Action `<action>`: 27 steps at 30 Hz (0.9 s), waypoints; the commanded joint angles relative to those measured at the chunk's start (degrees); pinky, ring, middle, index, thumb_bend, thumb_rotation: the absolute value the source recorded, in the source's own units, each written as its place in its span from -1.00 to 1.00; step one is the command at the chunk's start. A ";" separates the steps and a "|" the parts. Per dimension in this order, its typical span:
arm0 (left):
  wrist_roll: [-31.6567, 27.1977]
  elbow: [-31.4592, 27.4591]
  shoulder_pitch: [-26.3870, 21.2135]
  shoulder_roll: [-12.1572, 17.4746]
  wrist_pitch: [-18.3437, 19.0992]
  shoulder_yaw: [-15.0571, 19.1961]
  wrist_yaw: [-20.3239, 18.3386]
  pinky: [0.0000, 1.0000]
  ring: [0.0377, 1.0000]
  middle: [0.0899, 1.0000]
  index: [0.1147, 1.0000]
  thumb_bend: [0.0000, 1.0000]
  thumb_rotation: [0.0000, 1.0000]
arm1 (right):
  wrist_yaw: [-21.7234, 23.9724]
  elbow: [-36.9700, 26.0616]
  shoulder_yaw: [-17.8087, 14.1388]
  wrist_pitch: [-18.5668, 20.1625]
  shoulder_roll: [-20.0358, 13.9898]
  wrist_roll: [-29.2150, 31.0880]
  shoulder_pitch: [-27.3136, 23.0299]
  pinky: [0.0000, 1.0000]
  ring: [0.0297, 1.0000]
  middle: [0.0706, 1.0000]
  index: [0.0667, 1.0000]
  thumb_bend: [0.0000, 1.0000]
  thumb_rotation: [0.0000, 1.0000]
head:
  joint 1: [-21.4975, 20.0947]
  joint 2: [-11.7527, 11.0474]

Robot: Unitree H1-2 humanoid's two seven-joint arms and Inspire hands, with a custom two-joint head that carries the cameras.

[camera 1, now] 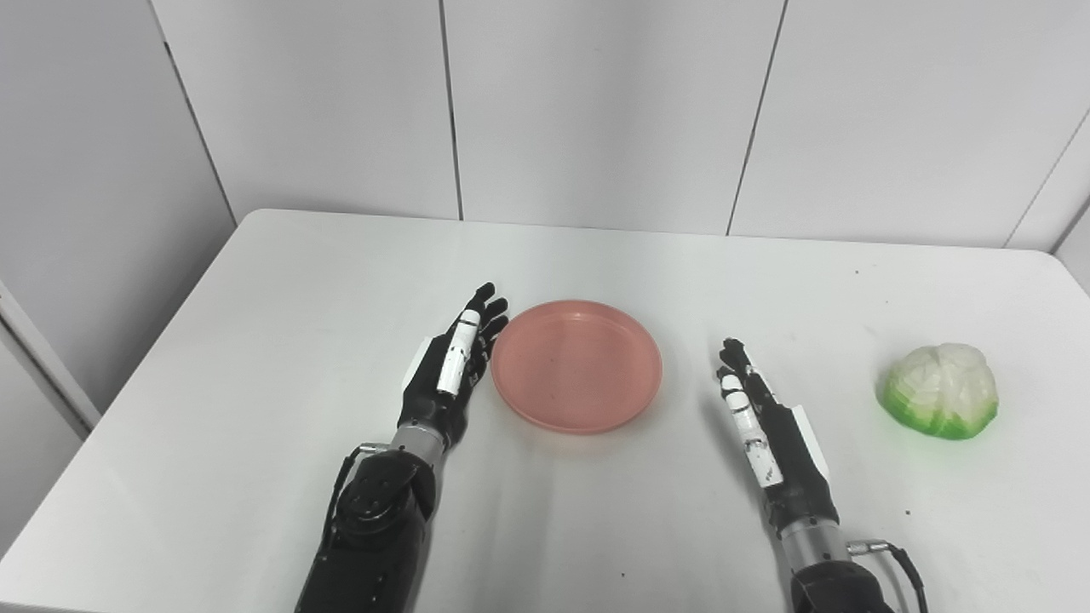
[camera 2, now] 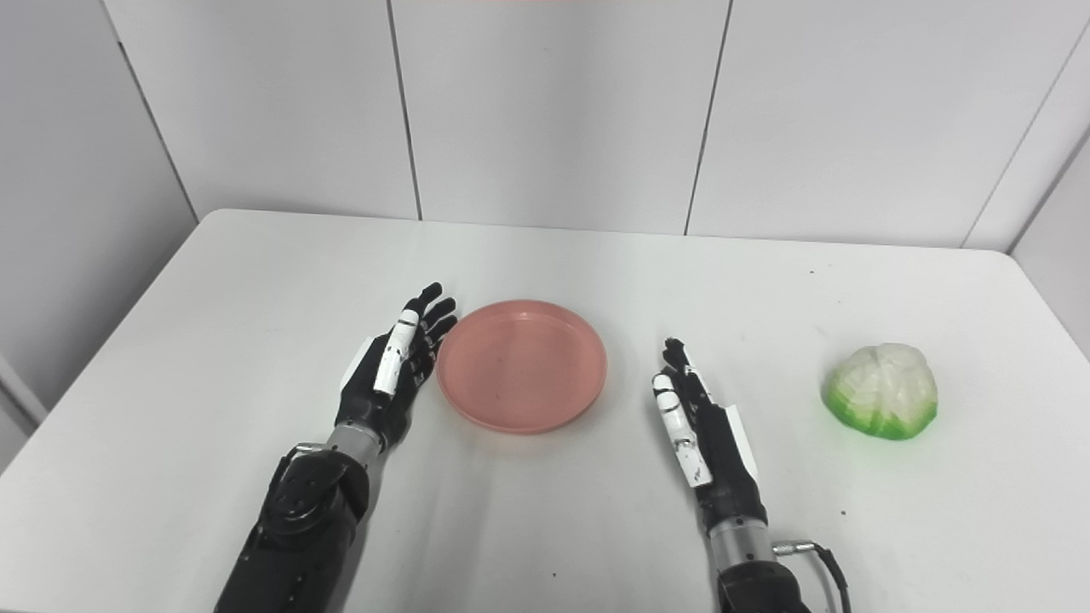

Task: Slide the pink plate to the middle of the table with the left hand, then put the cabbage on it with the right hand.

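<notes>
Trouble could start at the plate (camera 1: 576,365), which lies about mid-table with my left hand (camera 1: 451,368) flat and wide open just beside its left rim, holding nothing; any further nudge from those fingers (camera 1: 485,313) might, I judge, send it skidding off centre; my right hand (camera 1: 760,423), open and empty too, rests between plate and cabbage (camera 1: 940,391), well apart from the latter at my far right; that rounded, lumpy head may roll or slip from a loose grasp.

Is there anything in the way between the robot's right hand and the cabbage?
No, nothing visible. Only bare white table lies between the open right hand and the cabbage. The pink plate sits on the hand's other side.
</notes>
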 commanded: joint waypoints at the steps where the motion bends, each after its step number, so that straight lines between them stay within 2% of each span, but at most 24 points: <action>1: -0.04 1.57 1.51 -0.27 1.28 -0.25 -1.36 0.87 0.87 0.86 0.84 -0.21 1.00 | -0.43 -0.42 0.38 -0.45 0.74 -0.19 0.63 0.84 0.85 0.88 0.88 -0.40 1.00 | 0.07 0.00; 4: -0.11 1.69 1.80 -0.16 0.73 -0.04 -1.62 0.87 0.87 0.86 0.84 -0.20 1.00 | -1.25 -1.60 0.85 -1.48 0.20 -2.57 0.53 0.85 0.87 0.88 0.89 -0.37 1.00 | -1.41 -0.10; 8: -0.07 2.23 2.01 -0.16 0.12 0.39 -1.97 0.86 0.85 0.84 0.83 -0.21 1.00 | -2.64 -3.10 1.30 -2.12 -0.18 -5.77 0.29 0.75 0.85 0.87 0.85 -0.19 1.00 | -4.04 -0.33; 11: 0.01 3.24 2.10 0.21 -0.90 0.53 -2.89 0.87 0.86 0.85 0.84 -0.20 1.00 | -3.42 -6.26 3.10 -1.29 -1.73 -12.27 -0.42 0.75 0.83 0.86 0.86 -0.25 1.00 | -7.37 -0.92; 12: -0.07 3.52 2.12 0.24 -1.18 0.66 -3.08 0.87 0.85 0.85 0.84 -0.20 1.00 | -3.56 -7.04 3.50 -1.03 -2.10 -13.88 -0.65 0.74 0.82 0.85 0.86 -0.23 1.00 | -7.37 -0.92; 13: -0.10 3.76 2.13 0.31 -1.41 0.82 -3.24 0.87 0.85 0.85 0.83 -0.21 1.00 | -3.84 -7.79 3.63 -0.56 -2.21 -15.32 -1.00 0.72 0.81 0.85 0.86 -0.19 0.97 | -9.19 -1.35; 15: -0.19 4.43 2.07 0.48 -1.92 1.12 -3.68 0.86 0.85 0.85 0.83 -0.21 1.00 | -4.91 -8.82 3.54 -0.12 -2.13 -17.75 -1.65 0.66 0.77 0.82 0.85 0.00 0.83 | -11.06 -1.83; 19: -0.45 6.07 1.72 0.87 -3.05 1.74 -4.71 0.86 0.85 0.84 0.83 -0.20 1.00 | -8.22 -10.52 2.81 -0.41 -1.86 -22.61 -3.02 0.57 0.70 0.76 0.81 0.20 0.73 | -14.01 -2.88; 21: -0.58 7.23 1.45 1.16 -3.86 2.06 -5.22 0.87 0.86 0.85 0.84 -0.20 1.00 | -10.31 -11.66 2.23 -0.09 -1.94 -26.02 -3.73 0.56 0.69 0.74 0.78 0.34 0.62 | -15.36 -3.34; 24: -0.63 8.88 0.93 1.64 -4.69 2.54 -5.85 0.86 0.85 0.85 0.84 -0.17 1.00 | -12.35 -13.12 1.02 1.47 -1.48 -29.36 -4.52 0.45 0.63 0.72 0.77 0.60 0.37 | -17.76 -4.10; 27: -0.69 10.40 0.42 2.18 -5.47 2.94 -6.56 0.86 0.85 0.84 0.83 -0.15 1.00 | -12.77 -15.19 -0.27 3.79 -1.72 -32.26 -5.18 0.44 0.62 0.72 0.78 0.72 0.26 | -19.77 -4.66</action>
